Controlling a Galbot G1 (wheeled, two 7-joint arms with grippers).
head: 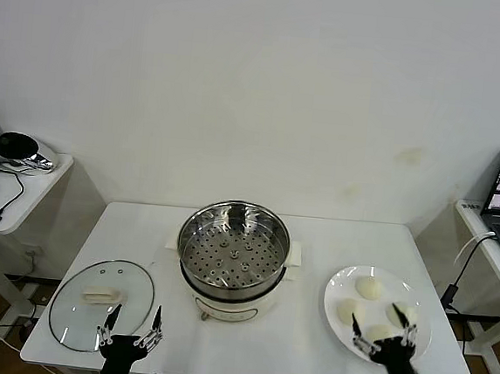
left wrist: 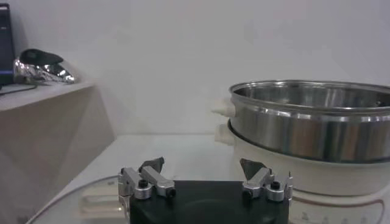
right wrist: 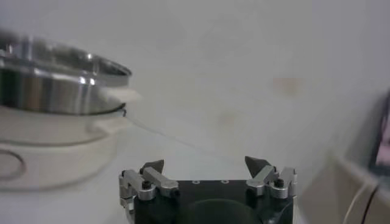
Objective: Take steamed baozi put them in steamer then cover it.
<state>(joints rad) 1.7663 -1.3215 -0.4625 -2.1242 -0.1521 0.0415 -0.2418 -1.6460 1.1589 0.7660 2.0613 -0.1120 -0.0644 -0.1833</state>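
four small cream-white dome-shaped baozi [head: 370, 288] sit on the flat white plate [head: 335, 291], right of the empty shiny steel steamer [head: 233, 247] mid-bench. right end effector [head: 384, 327] hovers wide open over them, holding nothing, so it's the first pick: drop onto one bun. left end effector [head: 133, 322] idles open by the clear glass lid [head: 101, 303].

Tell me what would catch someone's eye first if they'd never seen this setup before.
The shiny open steamer at the middle of the white table, its perforated tray bare. To its right sits a white plate of baozi, with the open right gripper over the plate's near edge. To its left the glass cover lies flat, with the open left gripper at its near rim.
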